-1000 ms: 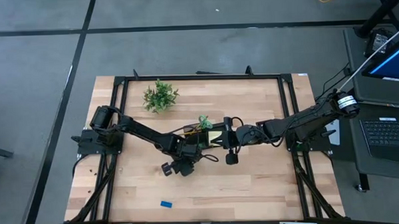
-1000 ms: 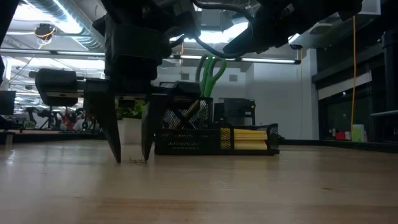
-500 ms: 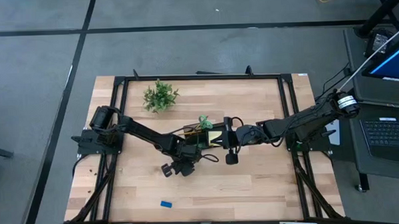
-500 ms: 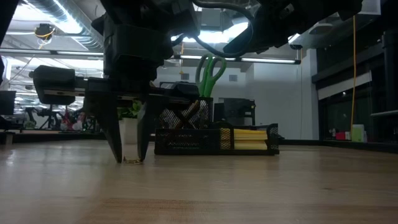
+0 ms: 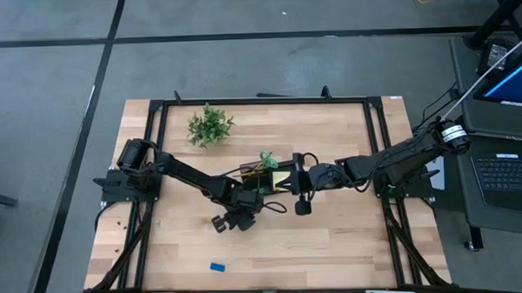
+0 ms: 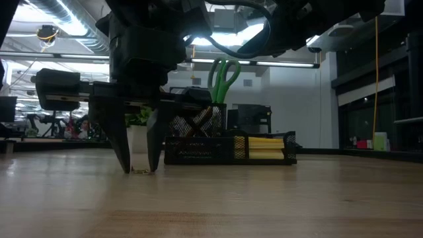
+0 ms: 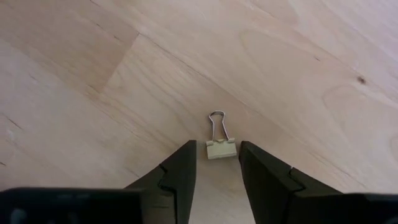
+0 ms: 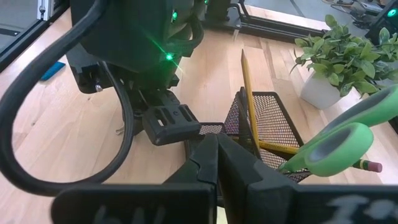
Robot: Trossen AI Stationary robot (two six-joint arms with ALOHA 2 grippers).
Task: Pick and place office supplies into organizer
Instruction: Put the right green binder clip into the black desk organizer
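Note:
A small cream binder clip (image 7: 221, 148) with a wire handle lies flat on the wood. My left gripper (image 7: 217, 155) points steeply down over it, open, one finger on each side of the clip's body; in the low view its fingertips (image 6: 140, 168) reach down to the tabletop. The black mesh organizer (image 6: 228, 149) stands behind it, holding green-handled scissors (image 8: 336, 146), a yellow pencil (image 8: 249, 99) and a yellow sticky-note pad (image 6: 268, 147). My right gripper (image 8: 217, 152) hangs shut above the organizer. A small blue block (image 5: 217, 267) lies near the front edge.
A potted leafy plant (image 5: 210, 125) stands at the far left of the table. Black frame rails (image 5: 259, 103) run round the tabletop. Both arms meet close together at the table's middle; bare wood lies toward the near edge around the blue block.
My left gripper has stayed over the clip. Its fingers drew closer together around the clip, then parted again slightly; the gap is now a little narrower than a second ago.

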